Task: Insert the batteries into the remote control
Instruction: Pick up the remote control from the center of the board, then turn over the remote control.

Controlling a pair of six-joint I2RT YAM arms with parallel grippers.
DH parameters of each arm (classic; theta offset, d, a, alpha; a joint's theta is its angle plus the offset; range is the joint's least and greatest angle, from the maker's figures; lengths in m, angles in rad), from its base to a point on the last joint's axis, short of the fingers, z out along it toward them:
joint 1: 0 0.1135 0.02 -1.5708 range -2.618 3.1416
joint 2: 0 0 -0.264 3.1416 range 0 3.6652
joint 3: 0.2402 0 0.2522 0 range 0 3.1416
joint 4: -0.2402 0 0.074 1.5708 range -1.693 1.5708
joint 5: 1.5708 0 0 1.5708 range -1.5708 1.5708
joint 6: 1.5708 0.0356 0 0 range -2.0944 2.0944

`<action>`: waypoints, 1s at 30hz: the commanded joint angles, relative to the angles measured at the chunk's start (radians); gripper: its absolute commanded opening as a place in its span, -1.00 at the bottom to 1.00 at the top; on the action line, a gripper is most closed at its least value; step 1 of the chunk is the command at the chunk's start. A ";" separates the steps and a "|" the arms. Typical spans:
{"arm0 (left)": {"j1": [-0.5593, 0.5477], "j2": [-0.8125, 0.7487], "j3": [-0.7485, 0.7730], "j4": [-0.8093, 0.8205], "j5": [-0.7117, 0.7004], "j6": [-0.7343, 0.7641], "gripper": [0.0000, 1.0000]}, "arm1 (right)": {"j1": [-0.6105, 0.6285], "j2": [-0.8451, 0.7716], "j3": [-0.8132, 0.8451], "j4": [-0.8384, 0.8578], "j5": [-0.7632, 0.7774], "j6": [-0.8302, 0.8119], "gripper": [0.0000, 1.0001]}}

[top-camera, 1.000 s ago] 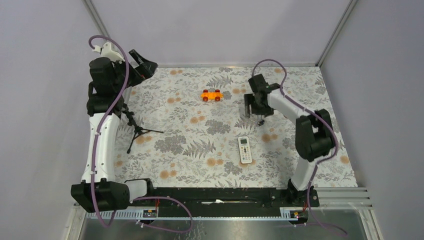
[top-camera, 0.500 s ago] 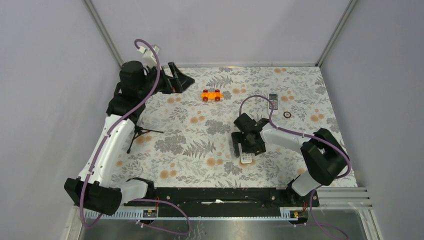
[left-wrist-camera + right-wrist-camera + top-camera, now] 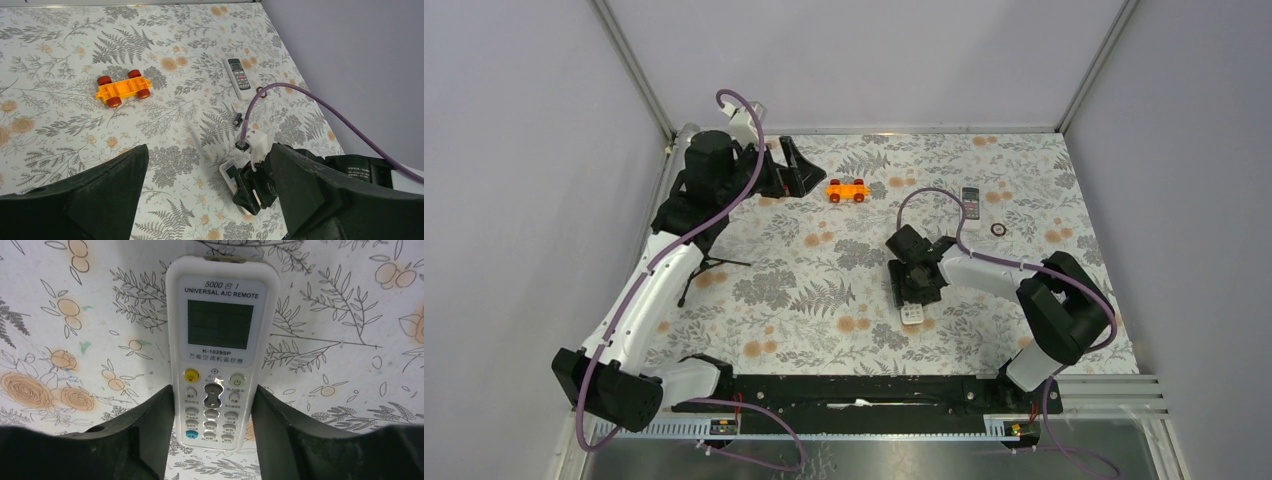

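The remote control, slim with a dark face, lies at the back right; it also shows in the left wrist view. No red and blue batteries show in any view. My right gripper is low on the table, its fingers pressed against both sides of a white A/C remote with a dark green screen. My left gripper is open and empty, held high at the back left, facing across the table.
An orange toy car chassis with red wheels sits at the back middle. A small black ring and a tiny black piece lie near the dark remote. A black mini tripod lies at the left.
My right gripper swung from the back right down to the white A/C remote and settled around it. My left arm turned right, toward the orange car.
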 commanded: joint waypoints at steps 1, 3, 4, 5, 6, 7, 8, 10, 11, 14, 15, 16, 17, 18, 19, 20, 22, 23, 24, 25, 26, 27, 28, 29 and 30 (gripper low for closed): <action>-0.002 -0.019 -0.013 0.040 -0.066 0.016 0.97 | 0.006 0.057 0.017 0.004 0.133 -0.012 0.01; -0.002 -0.021 -0.021 0.040 -0.071 0.019 0.97 | 0.005 0.048 0.046 0.005 0.124 -0.034 -0.24; -0.002 -0.022 -0.024 0.038 -0.071 0.018 0.97 | 0.002 0.039 0.061 0.013 0.104 -0.054 -0.30; -0.002 -0.021 -0.023 0.034 -0.069 0.016 0.97 | -0.005 0.027 0.073 0.029 0.070 -0.076 -0.35; -0.002 -0.018 -0.020 0.029 -0.068 0.011 0.97 | -0.024 0.004 0.085 0.051 0.006 -0.100 -0.38; -0.001 -0.015 -0.015 0.021 -0.068 0.006 0.98 | -0.039 -0.008 0.097 0.076 -0.029 -0.108 -0.39; 0.001 -0.008 -0.006 0.011 -0.068 0.002 0.98 | -0.078 -0.033 0.102 0.106 -0.109 -0.113 -0.39; 0.009 0.007 0.016 -0.014 -0.059 -0.016 0.97 | -0.150 -0.071 0.110 0.190 -0.279 -0.108 -0.43; 0.014 0.014 0.023 -0.019 -0.045 -0.027 0.97 | -0.188 -0.088 0.114 0.238 -0.411 -0.104 -0.44; 0.031 0.037 0.031 -0.002 0.040 -0.082 0.97 | -0.256 -0.099 0.151 0.363 -0.694 -0.072 -0.46; 0.033 0.048 0.031 0.012 0.077 -0.101 0.97 | -0.269 -0.090 0.175 0.398 -0.784 -0.056 -0.46; 0.032 0.059 0.031 0.024 0.110 -0.122 0.97 | -0.276 -0.073 0.200 0.425 -0.856 -0.039 -0.47; 0.032 0.074 0.033 0.035 0.143 -0.149 0.97 | -0.279 -0.059 0.226 0.457 -0.928 -0.018 -0.48; 0.032 0.091 0.036 0.040 0.173 -0.172 0.97 | -0.279 -0.045 0.243 0.512 -0.987 0.009 -0.50; 0.032 0.107 0.043 0.043 0.204 -0.187 0.96 | -0.279 -0.033 0.252 0.577 -1.042 0.055 -0.52; 0.032 0.120 0.046 0.051 0.230 -0.195 0.96 | -0.279 -0.023 0.257 0.654 -1.098 0.106 -0.53; 0.036 0.132 0.050 0.069 0.251 -0.193 0.96 | -0.279 -0.005 0.258 0.834 -1.180 0.250 -0.54; 0.045 0.139 0.061 0.063 0.262 -0.192 0.96 | -0.280 0.002 0.255 0.920 -1.205 0.317 -0.55; 0.061 0.148 0.076 0.055 0.287 -0.202 0.96 | -0.282 0.012 0.251 1.027 -1.236 0.400 -0.55; 0.079 0.157 0.087 0.060 0.325 -0.229 0.96 | -0.284 0.022 0.246 1.122 -1.254 0.476 -0.55; 0.092 0.161 0.086 0.096 0.372 -0.269 0.96 | -0.288 0.033 0.241 1.226 -1.261 0.562 -0.55; 0.097 0.160 0.070 0.156 0.420 -0.333 0.92 | -0.292 0.047 0.234 1.339 -1.268 0.655 -0.55; 0.098 0.149 0.050 0.228 0.474 -0.379 0.91 | -0.295 0.066 0.231 1.483 -1.274 0.742 -0.55; 0.094 0.144 0.028 0.300 0.501 -0.429 0.91 | -0.296 0.092 0.235 1.558 -1.280 0.836 -0.55; 0.092 0.138 0.008 0.370 0.522 -0.475 0.91 | -0.296 0.118 0.247 1.698 -1.284 0.919 -0.55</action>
